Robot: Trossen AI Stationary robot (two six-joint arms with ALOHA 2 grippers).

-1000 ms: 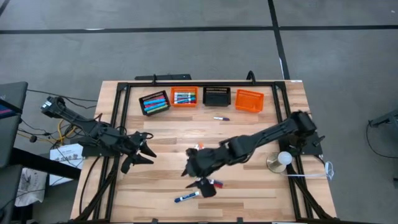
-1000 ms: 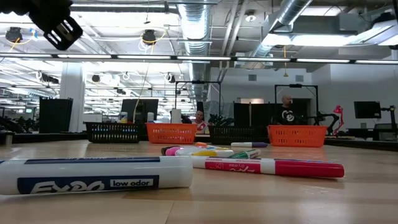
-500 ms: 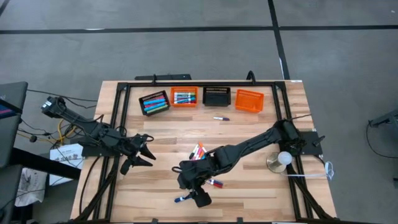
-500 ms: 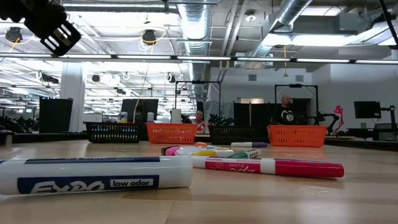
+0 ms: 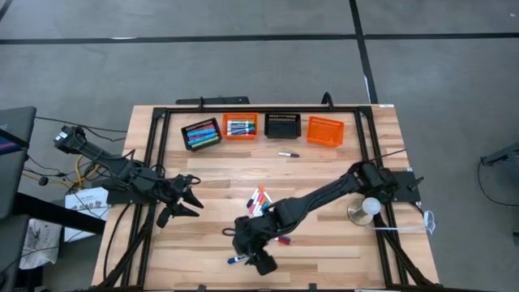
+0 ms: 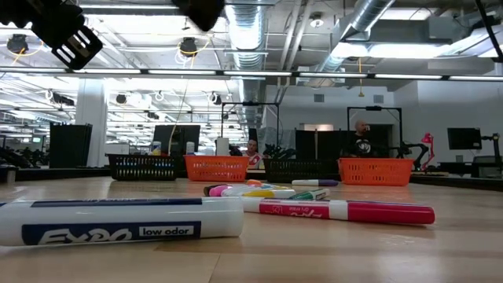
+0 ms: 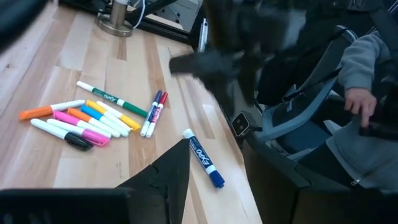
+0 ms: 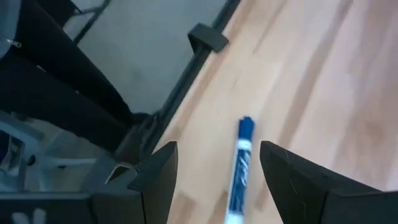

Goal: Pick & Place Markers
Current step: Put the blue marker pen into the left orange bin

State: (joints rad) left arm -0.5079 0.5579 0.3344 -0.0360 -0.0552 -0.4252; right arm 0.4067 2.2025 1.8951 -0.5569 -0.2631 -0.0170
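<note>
Four baskets [image 5: 262,127], one lone blue marker [image 5: 238,259].

**Open workshop hall behind the bench**

Grey floor [image 5: 243,65] all round here, crossed by dark seam lines. Looking level across the wooden table [image 6: 330,251], there's a big industrial room: silver ventilation ducts [image 6: 250,35] running along the ceiling, long strip lights [image 6: 157,72] glowing, a pale pillar [image 6: 90,118] at left. Dark monitors [image 6: 174,138] and black frames [image 6: 377,130] stand farther back, and two people [image 6: 362,139] are in among them.
</note>
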